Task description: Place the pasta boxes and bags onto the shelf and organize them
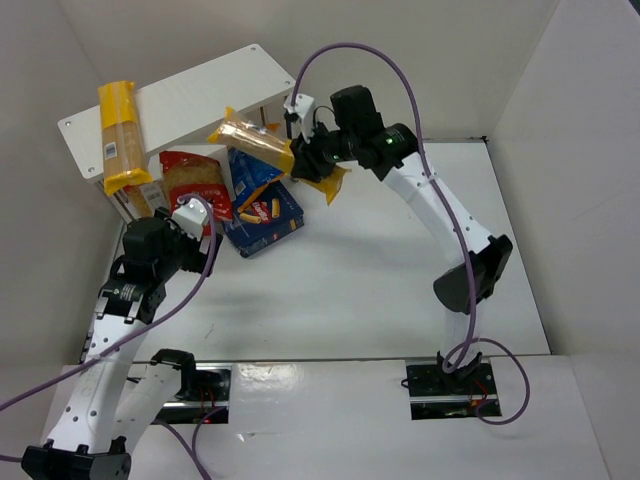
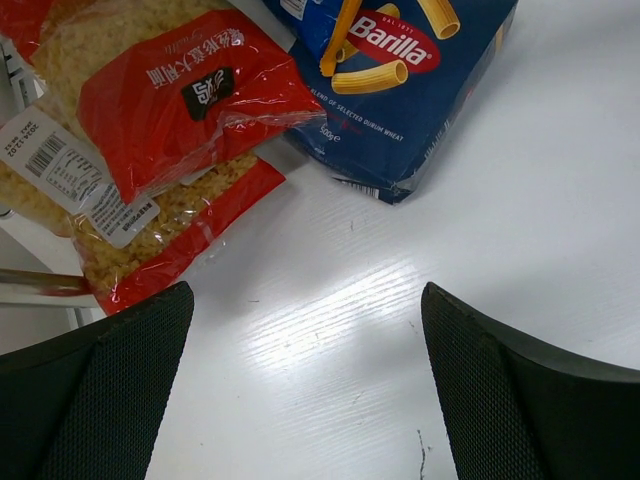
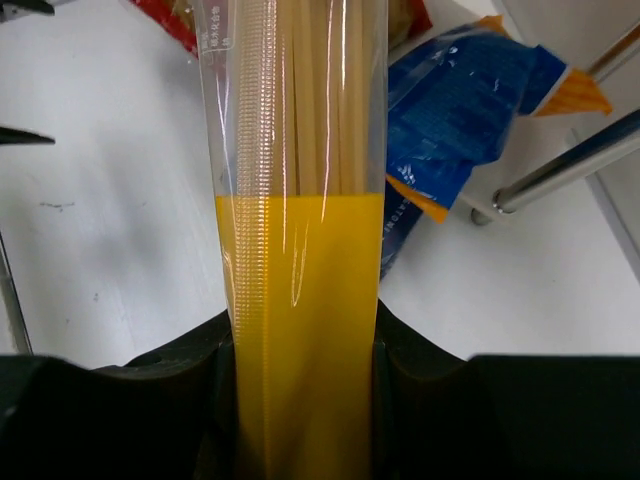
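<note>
I see glossy plastic film on the spaghetti bag (image 3: pixel 300 250) and red pasta bag (image 2: pixel 190 100), a polished metal shelf leg (image 3: pixel 560 170), and a smooth, faintly grained table (image 2: pixel 330 340).

The left arm (image 1: pixel 105 335) is folded at the lower left of the top view, its wrist pointed up-frame and its jaws spread wide. The right arm (image 1: pixel 440 205) is arched from lower right to upper centre, its jaws clamped on the yellow end of a spaghetti bag (image 1: pixel 255 143).

White shelf (image 1: pixel 200 85) at the desk's (image 1: pixel 380 290) far left corner, one spaghetti bag (image 1: pixel 118 128) across its left end; red bag (image 1: pixel 190 178), blue bag (image 1: pixel 255 170) and dark-blue box (image 1: pixel 282 226) on the desk beside it.
</note>
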### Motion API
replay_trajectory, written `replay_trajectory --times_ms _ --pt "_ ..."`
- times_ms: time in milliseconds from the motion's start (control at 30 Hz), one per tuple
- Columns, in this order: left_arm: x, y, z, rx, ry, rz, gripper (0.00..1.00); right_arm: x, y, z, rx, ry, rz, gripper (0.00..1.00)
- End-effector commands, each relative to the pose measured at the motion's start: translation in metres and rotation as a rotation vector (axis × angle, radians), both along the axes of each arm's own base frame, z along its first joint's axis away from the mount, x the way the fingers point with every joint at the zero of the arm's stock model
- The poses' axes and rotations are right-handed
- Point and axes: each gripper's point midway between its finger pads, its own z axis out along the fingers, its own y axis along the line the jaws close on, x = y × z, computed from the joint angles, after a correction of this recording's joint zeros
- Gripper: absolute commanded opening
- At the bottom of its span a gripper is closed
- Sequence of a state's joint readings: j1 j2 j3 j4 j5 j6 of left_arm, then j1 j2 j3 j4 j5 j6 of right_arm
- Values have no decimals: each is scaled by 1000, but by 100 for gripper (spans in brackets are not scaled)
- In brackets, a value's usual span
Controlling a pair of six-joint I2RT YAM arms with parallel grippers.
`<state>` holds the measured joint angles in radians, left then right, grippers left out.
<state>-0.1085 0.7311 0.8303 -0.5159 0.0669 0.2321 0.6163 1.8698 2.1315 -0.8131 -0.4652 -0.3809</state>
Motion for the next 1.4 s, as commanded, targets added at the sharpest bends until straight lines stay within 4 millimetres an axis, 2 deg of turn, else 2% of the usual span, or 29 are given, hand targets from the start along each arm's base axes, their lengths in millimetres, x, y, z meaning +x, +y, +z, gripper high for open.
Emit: replay_trajectory --times_ms 0,67,133,200,233,267,300,333,367,400,433,500,533,733,867,1033,1100,1233,1367 --pt "4 -2 2 -16 -17 -15 100 13 5 71 120 -119 -34 0" --pt "4 -2 2 -16 -17 -15 100 20 10 84 128 -131 -34 0" --pt "4 -1 2 -20 -18 -24 100 25 7 88 122 -147 -64 0" --pt "3 -1 0 -20 -10 -39 100 30 15 96 143 -192 -59 0" --pt "2 -5 1 -28 -10 -55 100 29 12 115 170 -234 -68 0" --pt "1 -2 -2 -20 -1 -50 100 36 17 110 171 -235 -69 0" --pt "1 1 -2 -20 -1 -39 100 34 21 113 180 -245 -60 0" --pt "1 -1 -1 -25 -1 -49 100 32 20 125 203 -275 -59 0" --pt "1 0 -1 -17 -3 -53 100 34 21 127 211 -285 -59 0" --pt "2 3 -1 -17 -3 -41 100 40 26 120 214 -271 -63 0" --pt "2 3 -1 -17 -3 -41 100 38 26 130 241 -288 -67 0" --pt "3 4 -3 -22 6 -38 100 46 32 124 250 -284 -70 0" --pt "1 4 -5 -22 15 -38 100 45 31 131 267 -305 -70 0" --pt "3 6 -7 -23 22 -40 100 62 38 126 298 -315 -85 0" --pt "2 6 -11 -26 38 -50 100 63 47 140 360 -351 -49 0" --pt "1 8 -12 -36 47 -47 100 68 61 138 389 -368 -31 0" --pt "1 8 -12 -36 47 -47 100 68 62 143 403 -383 -21 0" --pt "1 7 -12 -38 44 -59 100 72 67 140 413 -393 -11 0" --pt "-1 7 -13 -40 51 -69 100 74 69 148 421 -442 -20 0"
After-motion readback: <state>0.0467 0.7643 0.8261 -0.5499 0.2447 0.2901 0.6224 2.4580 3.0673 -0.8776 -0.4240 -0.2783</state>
